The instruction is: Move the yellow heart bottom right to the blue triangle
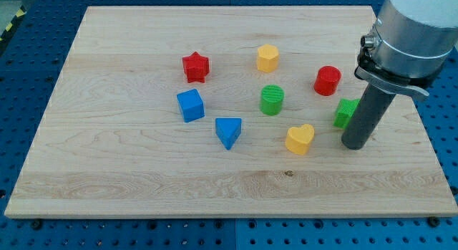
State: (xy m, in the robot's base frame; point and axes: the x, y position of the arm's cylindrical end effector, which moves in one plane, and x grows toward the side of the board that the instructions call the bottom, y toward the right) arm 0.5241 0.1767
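Observation:
The yellow heart (300,139) lies on the wooden board (129,171) right of centre. The blue triangle (228,131) lies about a hundred pixels to its left, apart from it. My tip (356,145) rests on the board to the right of the yellow heart, a short gap away, not touching it. The rod stands just in front of a green block (344,112), partly hiding it.
A blue cube (190,104) sits up and left of the triangle. A red star (195,66), a yellow hexagon-like block (268,58), a green cylinder (272,99) and a red cylinder (328,80) lie further up. The board's right edge is near the rod.

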